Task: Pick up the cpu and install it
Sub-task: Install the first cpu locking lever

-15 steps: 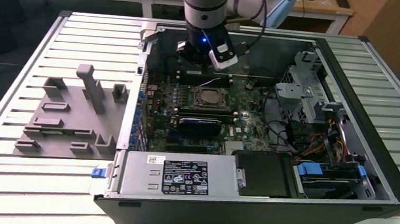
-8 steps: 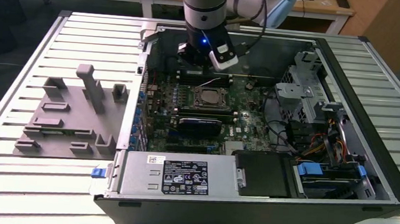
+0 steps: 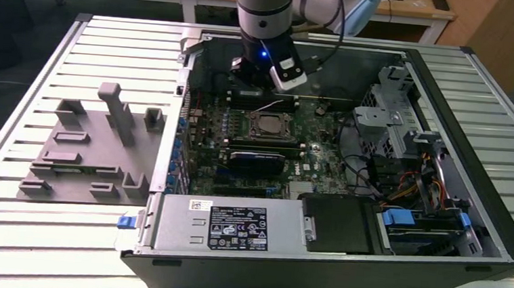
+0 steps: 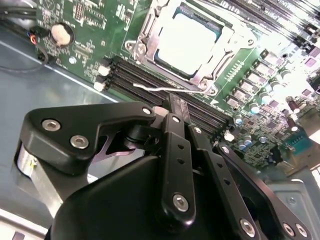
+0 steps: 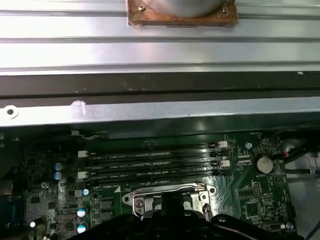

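Cpu (image 4: 187, 42) sits in the socket frame (image 4: 141, 37) on the board (image 4: 100, 20); we read the gripper (image 4: 174, 106) as closed, holding nothing; tips over the memory slots (image 4: 132, 75) just beside the socket.

Empty jaws closed near RAM slots (image 4: 136, 76); cpu (image 4: 187, 42) sits in mobo socket (image 4: 143, 31).

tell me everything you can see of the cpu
The cpu is a small flat square chip with a bright silvery metal top. It lies top up, seated in the metal socket frame on the green motherboard inside the computer case, next to the memory slots. The frame borders it all round; its underside is hidden.
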Motion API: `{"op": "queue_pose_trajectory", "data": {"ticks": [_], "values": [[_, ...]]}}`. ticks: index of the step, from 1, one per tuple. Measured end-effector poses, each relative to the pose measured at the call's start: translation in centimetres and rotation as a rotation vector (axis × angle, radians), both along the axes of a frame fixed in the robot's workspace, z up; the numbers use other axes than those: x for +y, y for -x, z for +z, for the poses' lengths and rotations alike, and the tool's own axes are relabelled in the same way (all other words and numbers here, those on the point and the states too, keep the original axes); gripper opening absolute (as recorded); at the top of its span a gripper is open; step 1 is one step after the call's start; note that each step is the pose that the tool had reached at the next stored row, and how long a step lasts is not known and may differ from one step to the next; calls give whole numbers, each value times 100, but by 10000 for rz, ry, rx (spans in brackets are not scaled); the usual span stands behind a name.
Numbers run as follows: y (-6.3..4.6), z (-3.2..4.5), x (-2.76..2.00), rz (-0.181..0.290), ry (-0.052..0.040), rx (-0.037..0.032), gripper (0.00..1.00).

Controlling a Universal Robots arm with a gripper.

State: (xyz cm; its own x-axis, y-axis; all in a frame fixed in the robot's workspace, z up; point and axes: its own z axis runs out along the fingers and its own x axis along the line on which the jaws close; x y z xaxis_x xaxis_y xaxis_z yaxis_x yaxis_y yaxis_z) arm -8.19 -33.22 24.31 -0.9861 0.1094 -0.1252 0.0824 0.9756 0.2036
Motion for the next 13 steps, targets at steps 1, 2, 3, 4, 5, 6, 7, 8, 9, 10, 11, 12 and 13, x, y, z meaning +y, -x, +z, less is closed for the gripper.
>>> {"op": "queue_pose_trajectory", "data": {"ticks": [1,2,3,4,5,6,7,8,9,10,11,12,13], "values": [[-5,-3,3,-58,42,-9,11],[-8,-6,6,-118,79,-17,11],[-10,-10,9,-184,109,-27,11],[-11,-13,11,-257,136,-39,11],[-12,-18,12,-341,163,-57,11],[-12,-23,12,-424,183,-75,11],[-12,-28,13,-517,203,-96,11],[-12,-33,13,-614,221,-116,11],[-12,-39,13,-715,233,-133,11],[-12,-46,13,-817,239,-144,11],[-13,-53,14,-914,242,-150,11],[-14,-60,14,-1008,244,-153,11],[-16,-67,14,-1100,244,-154,11]]}}
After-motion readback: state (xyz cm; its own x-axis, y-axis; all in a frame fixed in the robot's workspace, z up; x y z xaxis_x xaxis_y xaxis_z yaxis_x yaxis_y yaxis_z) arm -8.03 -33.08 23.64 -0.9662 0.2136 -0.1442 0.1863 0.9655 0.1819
